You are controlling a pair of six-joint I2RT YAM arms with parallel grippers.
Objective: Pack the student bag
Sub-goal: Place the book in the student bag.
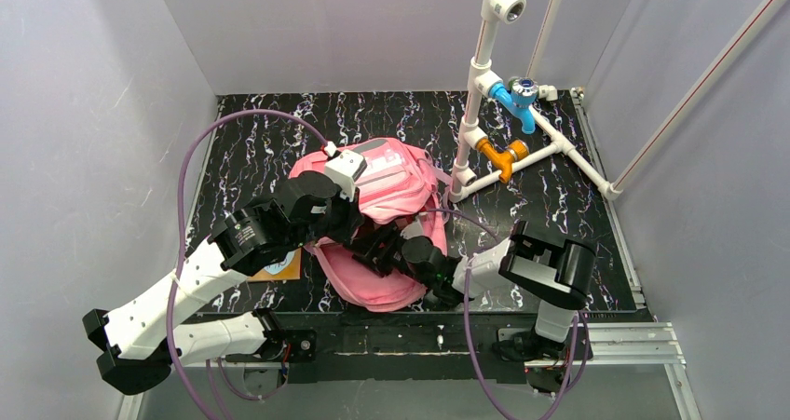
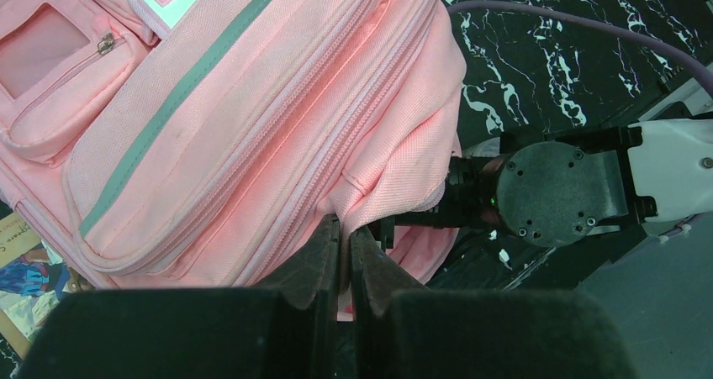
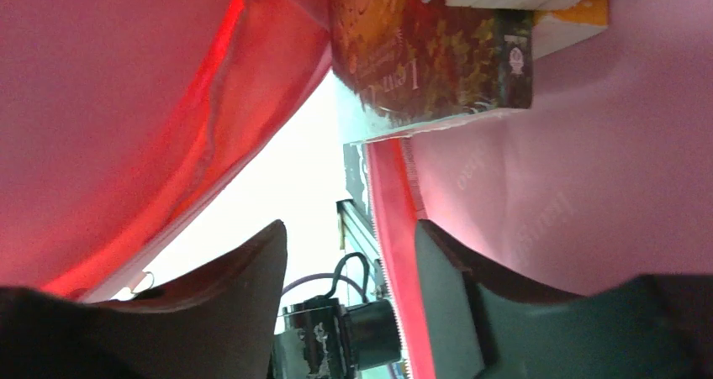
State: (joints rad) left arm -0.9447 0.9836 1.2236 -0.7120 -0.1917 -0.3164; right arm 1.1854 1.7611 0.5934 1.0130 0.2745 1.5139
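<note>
The left hand (image 2: 345, 228) is pinched almost closed on a fold of the large pink fabric backpack (image 1: 391, 182), holding up the lip of its main opening. The backpack lies in the middle of the black marbled surface (image 1: 578, 206), front pockets upward. Just nearer the arm bases, the right hand (image 3: 349, 228) is inside that opening, its fingers spread wide and holding nothing. A pink seam runs between them ungripped. Deeper in sits a dark, gold-patterned book (image 3: 429, 51), so this looks like the loading step with at least one item lodged. A thin colourful book (image 1: 279, 266) lies beside the bag, partly under the left arm. Next, I judge, the right hand must back straight out without snagging the lining while the left holds the mouth open. Farthest stands a white pipe frame (image 1: 475, 103).
</note>
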